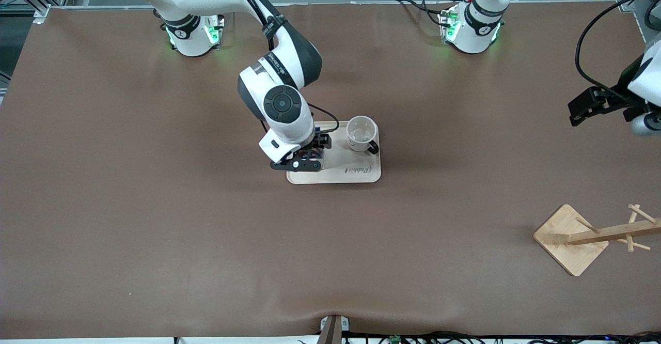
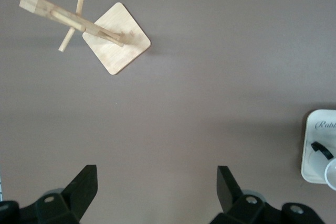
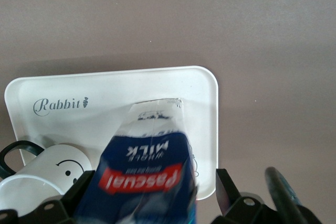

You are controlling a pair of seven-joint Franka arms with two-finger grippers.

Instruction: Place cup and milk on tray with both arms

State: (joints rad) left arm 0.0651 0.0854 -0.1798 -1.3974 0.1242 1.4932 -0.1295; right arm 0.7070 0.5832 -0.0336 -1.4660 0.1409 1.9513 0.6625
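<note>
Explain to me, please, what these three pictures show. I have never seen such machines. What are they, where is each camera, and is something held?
Two white robot arms work at a brown table. One picture looks down from high across the table; the other two come from cameras on each arm's wrist. A cream tray lies mid-table with a white cup standing on it. The right gripper is over the tray with a blue milk carton between its open fingers; whether the carton already stands on the tray cannot be told. The left gripper waits open and empty at its arm's end of the table. A wooden rack stands nearer the camera.
</note>
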